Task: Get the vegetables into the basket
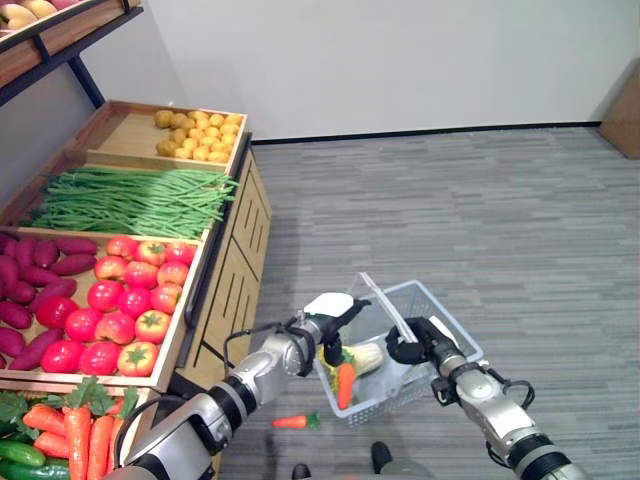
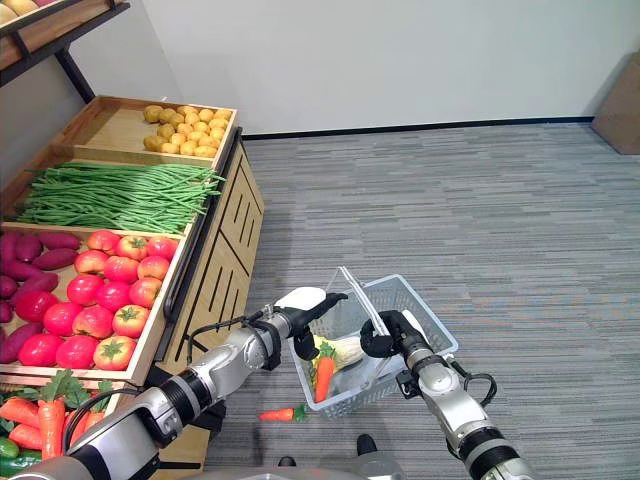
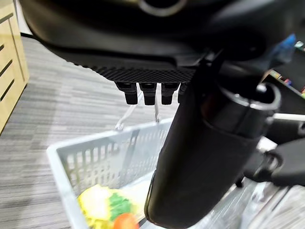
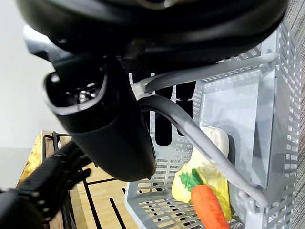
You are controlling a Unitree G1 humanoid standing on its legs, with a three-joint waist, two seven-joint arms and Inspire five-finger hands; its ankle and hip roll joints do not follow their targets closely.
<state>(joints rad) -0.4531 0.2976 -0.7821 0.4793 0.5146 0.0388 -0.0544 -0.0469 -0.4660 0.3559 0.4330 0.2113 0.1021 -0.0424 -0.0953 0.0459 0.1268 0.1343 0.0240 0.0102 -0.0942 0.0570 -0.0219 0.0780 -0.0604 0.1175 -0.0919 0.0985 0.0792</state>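
Grey carpet [image 1: 480,220] covers the floor across the centre and right of the left eye view, with a white wall [image 1: 400,60] along the top. A wooden produce stand [image 1: 235,250] occupies the left side: potatoes [image 1: 200,133] in the upper crate, green beans [image 1: 130,200] below them, tomatoes [image 1: 125,300] and purple sweet potatoes [image 1: 35,290] at middle left, carrots on the stand [image 1: 75,425] at lower left. The grey basket [image 1: 445,325] hangs at lower centre, above the carpet. My right hand [image 1: 415,340] has its fingers curled round the basket handle [image 1: 385,305]. My left hand [image 1: 330,315] sits at the basket's left rim, fingers relaxed and gripping nothing. Inside the basket lie 1 carrot [image 1: 345,385], leaning upright, and a pale vegetable [image 1: 368,357] just beside it. A fallen carrot [image 1: 293,421] lies on the carpet below the basket, apart from it.

Right eye view: same layout; the fallen carrot sits at lower centre.

Left wrist view: my left fingers [image 3: 143,93] hang straight over the basket, thumb extended, nothing held.

Right wrist view: my right hand is clamped on the handle; the carrot and a yellow vegetable [image 4: 212,179] rest against the basket wall at lower right.
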